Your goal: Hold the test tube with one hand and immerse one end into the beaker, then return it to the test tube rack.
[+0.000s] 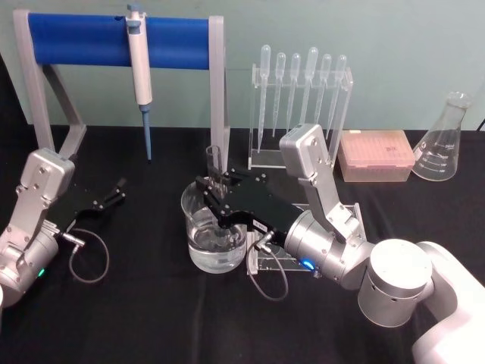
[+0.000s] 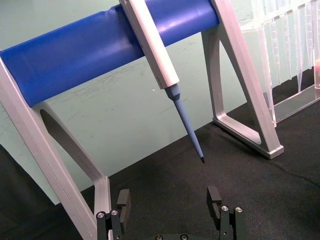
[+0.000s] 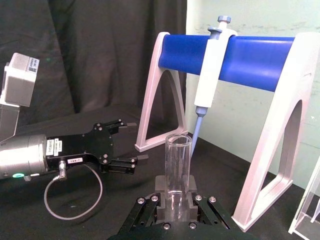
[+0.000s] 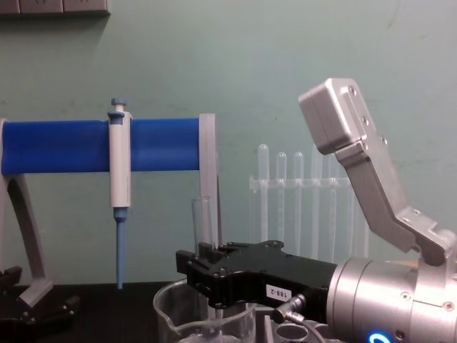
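Note:
The test tube (image 1: 214,161) stands upright, a clear glass tube with its open top up. My right gripper (image 1: 213,196) is shut on its middle, seen close in the right wrist view with the tube (image 3: 177,167) between the pads of that gripper (image 3: 175,201). The tube's lower part goes down inside the beaker (image 1: 194,203), which holds some clear liquid; whether the tip touches the liquid I cannot tell. From the chest, the tube (image 4: 202,218) rises above the right gripper (image 4: 207,275) and the beaker's rim (image 4: 168,314). My left gripper (image 1: 115,192) rests open at the left, also the left gripper (image 2: 169,204).
A blue-barred rack (image 1: 83,39) holds a hanging pipettor (image 1: 139,68) behind the beaker. A clear rack of plastic pipettes (image 1: 301,91), a pink tip box (image 1: 376,155) and a conical flask (image 1: 442,140) stand at the back right. A small clear stand (image 1: 265,262) sits under my right wrist.

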You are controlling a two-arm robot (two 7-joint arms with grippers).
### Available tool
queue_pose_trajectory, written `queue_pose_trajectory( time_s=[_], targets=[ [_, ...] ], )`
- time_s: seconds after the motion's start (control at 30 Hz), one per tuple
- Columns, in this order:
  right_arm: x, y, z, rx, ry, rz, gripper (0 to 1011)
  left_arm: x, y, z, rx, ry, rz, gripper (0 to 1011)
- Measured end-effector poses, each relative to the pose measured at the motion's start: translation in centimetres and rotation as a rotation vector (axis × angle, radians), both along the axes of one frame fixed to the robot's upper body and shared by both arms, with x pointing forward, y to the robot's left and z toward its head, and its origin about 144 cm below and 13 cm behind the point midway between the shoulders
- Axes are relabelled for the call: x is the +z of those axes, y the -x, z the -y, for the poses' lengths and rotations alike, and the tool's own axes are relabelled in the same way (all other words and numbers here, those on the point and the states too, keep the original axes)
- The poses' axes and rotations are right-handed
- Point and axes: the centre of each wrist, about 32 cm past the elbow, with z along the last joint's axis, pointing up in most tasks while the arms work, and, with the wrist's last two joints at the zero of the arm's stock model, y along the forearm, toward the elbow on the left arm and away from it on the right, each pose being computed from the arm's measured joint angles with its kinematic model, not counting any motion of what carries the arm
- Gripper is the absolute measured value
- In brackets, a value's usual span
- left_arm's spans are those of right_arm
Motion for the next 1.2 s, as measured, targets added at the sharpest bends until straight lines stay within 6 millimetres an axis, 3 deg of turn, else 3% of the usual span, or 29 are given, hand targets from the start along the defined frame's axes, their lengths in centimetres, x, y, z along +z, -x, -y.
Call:
queue_pose_trajectory(
  time_s=[1.2],
  targets=[
    [0.00, 0.00, 0.00, 0.000, 0.000, 0.000, 227, 0.00, 0.00, 0.00, 0.000, 0.000, 0.000, 1000]
  ],
)
